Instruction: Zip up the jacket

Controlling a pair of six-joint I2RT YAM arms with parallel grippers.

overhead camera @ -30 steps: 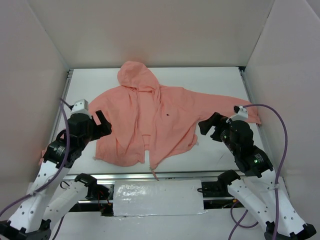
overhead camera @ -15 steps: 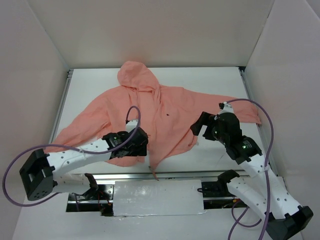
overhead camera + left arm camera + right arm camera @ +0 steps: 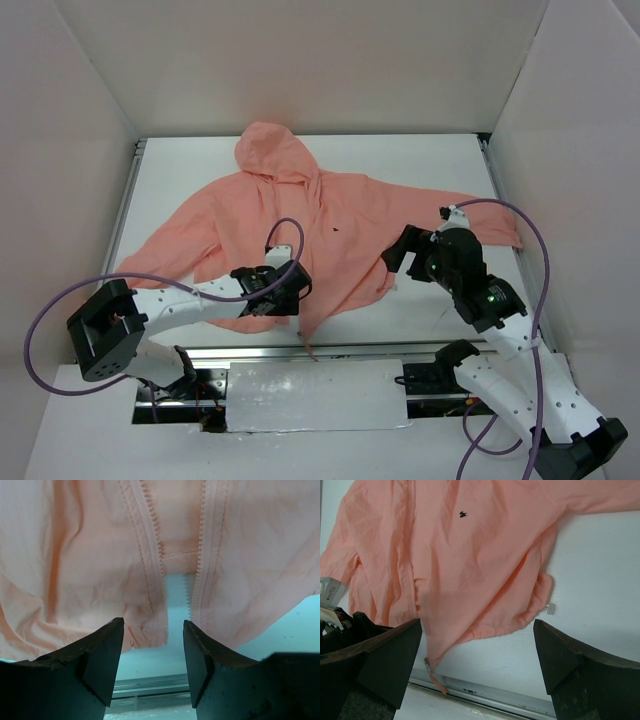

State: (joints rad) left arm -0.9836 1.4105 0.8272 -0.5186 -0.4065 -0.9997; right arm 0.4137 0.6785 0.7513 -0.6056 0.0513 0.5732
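The salmon-pink jacket [image 3: 330, 225] lies flat on the white table, hood at the far side and front unzipped. My left gripper [image 3: 292, 292] is open and empty, low over the bottom hem by the zipper. In the left wrist view the two toothed zipper edges [image 3: 150, 540] run apart, with bare table between them above my open gripper [image 3: 152, 665]. My right gripper [image 3: 398, 252] is open and empty, above the jacket's right hem. The right wrist view shows the dark chest logo [image 3: 463, 514], the zipper slider [image 3: 426, 662] at the hem's low corner, and my open gripper [image 3: 477, 652].
A metal rail [image 3: 330, 352] runs along the table's near edge, and the jacket's zipper tail [image 3: 308, 345] hangs over it. White walls close in the left, right and far sides. Purple cables [image 3: 60, 300] loop off both arms.
My left arm has swung in from the table's left side to the jacket's bottom hem at the zipper. My right gripper has edged left toward the right hem.
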